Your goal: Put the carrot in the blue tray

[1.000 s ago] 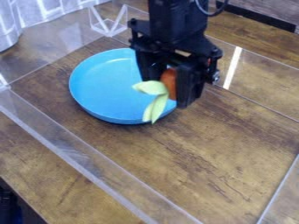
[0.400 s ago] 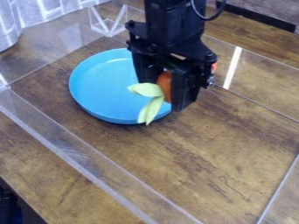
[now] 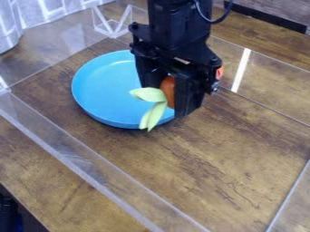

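The round blue tray (image 3: 107, 91) lies on the wooden table, left of centre. Over its right rim hangs my black gripper (image 3: 173, 93), pointing straight down and shut on the carrot (image 3: 171, 91). Only a strip of the carrot's orange body shows between the fingers. Its pale yellow-green leaves (image 3: 151, 107) droop out to the lower left, over the tray's edge. I cannot tell whether the carrot touches the tray.
A clear plastic wall (image 3: 85, 163) runs across the front of the wooden table (image 3: 230, 163), and another clear panel stands at the back left. A white strip of reflected light (image 3: 240, 68) lies to the right of the gripper.
The gripper with the carrot has shifted slightly left, a little further over the tray. It stays shut on the carrot.
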Controlling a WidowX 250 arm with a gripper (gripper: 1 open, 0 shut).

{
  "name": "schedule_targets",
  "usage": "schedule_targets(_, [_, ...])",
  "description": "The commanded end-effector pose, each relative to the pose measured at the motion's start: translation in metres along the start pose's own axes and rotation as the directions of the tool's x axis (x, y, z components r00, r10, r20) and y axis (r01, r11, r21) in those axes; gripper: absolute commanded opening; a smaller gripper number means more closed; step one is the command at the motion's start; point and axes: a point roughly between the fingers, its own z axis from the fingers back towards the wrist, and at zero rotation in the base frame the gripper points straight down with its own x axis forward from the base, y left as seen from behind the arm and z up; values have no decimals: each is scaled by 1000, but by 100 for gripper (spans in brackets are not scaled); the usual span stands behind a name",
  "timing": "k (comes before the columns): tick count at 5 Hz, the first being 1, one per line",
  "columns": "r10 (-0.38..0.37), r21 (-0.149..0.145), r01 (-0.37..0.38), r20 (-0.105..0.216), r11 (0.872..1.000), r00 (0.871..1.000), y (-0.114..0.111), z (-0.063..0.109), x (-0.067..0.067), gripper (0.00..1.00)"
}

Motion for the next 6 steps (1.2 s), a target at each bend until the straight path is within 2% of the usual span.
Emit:
schedule_targets(1, [7,8,-7,60,1000,998,7,19,0,0])
schedule_targets(6, [-30,23,30,36,999,999,10,16,-3,0])
